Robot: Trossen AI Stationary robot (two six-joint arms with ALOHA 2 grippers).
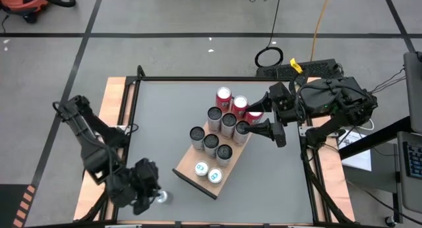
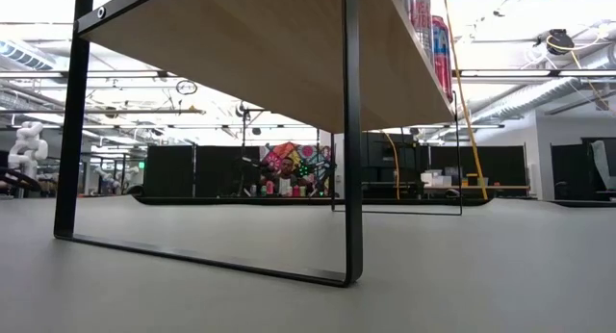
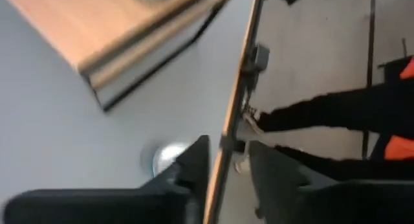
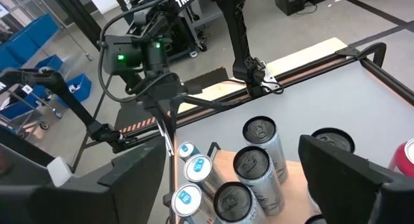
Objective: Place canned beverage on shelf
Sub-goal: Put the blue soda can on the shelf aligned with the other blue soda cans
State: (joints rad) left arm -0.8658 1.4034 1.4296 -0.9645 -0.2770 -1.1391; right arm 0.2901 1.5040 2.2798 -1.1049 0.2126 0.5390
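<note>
The shelf (image 1: 188, 170), a light wooden board on black legs (image 2: 351, 131), stands slantwise mid-table. On it are several silver cans (image 1: 211, 143), two blue-topped cans (image 1: 208, 172) and red cans (image 1: 224, 96). One more silver can (image 1: 162, 197) stands on the grey table near its front edge, left of the shelf. My left gripper (image 1: 146, 194) is slightly open above this can (image 3: 165, 158), which is outside the fingers' gap. My right gripper (image 1: 264, 117) hangs open above the cans (image 4: 252, 162) at the shelf's far right end, touching none. My left gripper has nothing between its fingers. The lone can stands well below the fingers, clear of them.
A wooden border and a black frame (image 1: 138, 80) run round the table. Beyond the front edge (image 3: 236, 101) a person's legs and shoes (image 3: 304, 117) show in the left wrist view. Bare grey tabletop (image 1: 158, 122) lies left of the shelf.
</note>
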